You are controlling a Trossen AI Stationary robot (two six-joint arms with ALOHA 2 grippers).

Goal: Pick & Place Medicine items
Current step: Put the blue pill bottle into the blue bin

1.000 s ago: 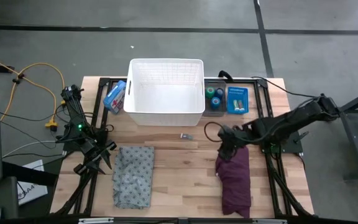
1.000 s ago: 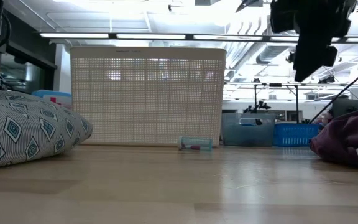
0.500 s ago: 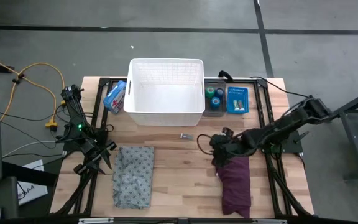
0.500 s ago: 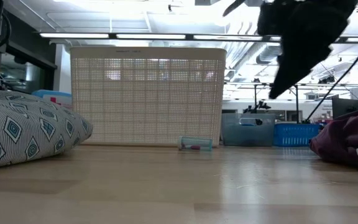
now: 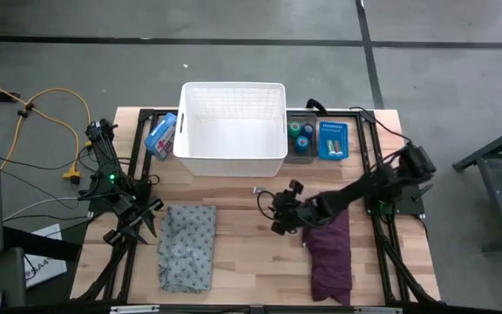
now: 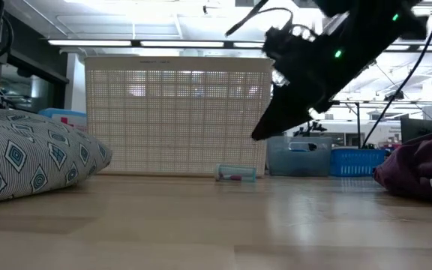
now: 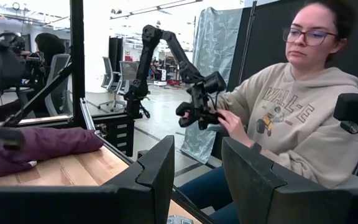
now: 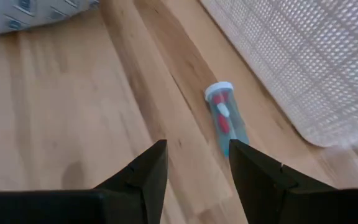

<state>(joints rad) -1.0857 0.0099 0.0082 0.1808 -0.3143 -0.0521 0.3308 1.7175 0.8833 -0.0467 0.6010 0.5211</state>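
Observation:
A tiny clear vial (image 5: 261, 190) with red pieces inside lies on its side on the wood, just in front of the white basket (image 5: 232, 131). The vial (image 8: 224, 118) also shows ahead of my right gripper (image 8: 194, 168) in the right wrist view, and small in the low view (image 6: 235, 174). My right gripper (image 5: 277, 218) hovers open above the table, slightly right of and nearer than the vial, touching nothing. A green roll (image 5: 295, 129) and a blue roll (image 5: 308, 133) sit in a small grey bin, yellowish tubes in a blue bin (image 5: 332, 140). My left gripper (image 7: 197, 174) waits open at the table's left edge (image 5: 125, 205).
A grey patterned cloth (image 5: 187, 246) lies near-left and a purple cloth (image 5: 329, 253) near-right, under my right arm. A blue box (image 5: 160, 135) stands left of the basket. Bare wood lies between the cloths. A person (image 7: 284, 106) sits beyond the table, hand on another arm.
My right gripper has swung from above the purple cloth toward the table's left, coming lower and tipping forward until it points at the vial. The vial, the cloths and my left arm have kept still.

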